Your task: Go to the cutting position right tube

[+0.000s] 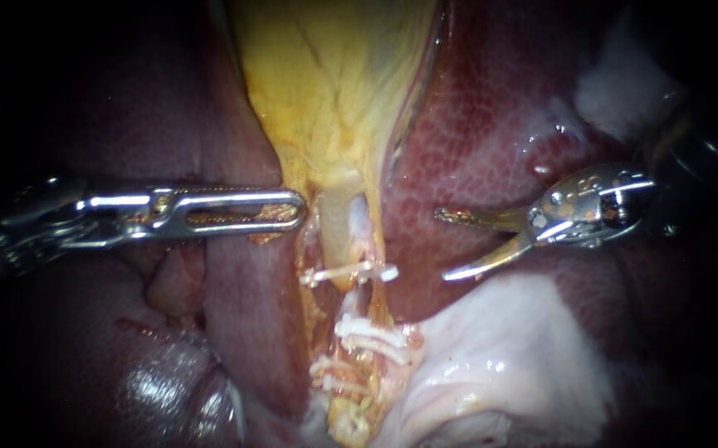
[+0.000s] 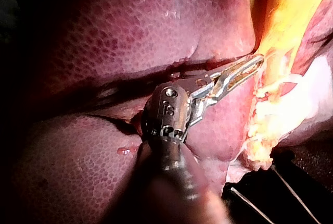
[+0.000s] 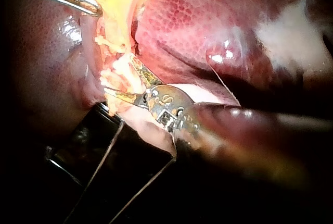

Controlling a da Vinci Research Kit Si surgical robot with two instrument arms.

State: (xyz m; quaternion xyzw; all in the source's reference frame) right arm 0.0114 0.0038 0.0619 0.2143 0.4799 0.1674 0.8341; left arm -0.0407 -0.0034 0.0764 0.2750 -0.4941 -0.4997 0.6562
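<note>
Gripping the gallbladder [image 1: 334,83] at its lower edge, left instrument [image 1: 290,207] jaws clamped on it, right instrument [image 1: 443,245] jaws spread apart, over the liver [image 1: 483,133], near the clipped tube [image 1: 342,236], not touching it.

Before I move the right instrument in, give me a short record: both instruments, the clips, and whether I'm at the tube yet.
left instrument: tip at the edge of the gallbladder neck
right instrument: jaws open and empty, over the liver
tube: upper clip across it, lower clips further down
at tube: no, the right instrument's jaws stand beside it, apart
</note>
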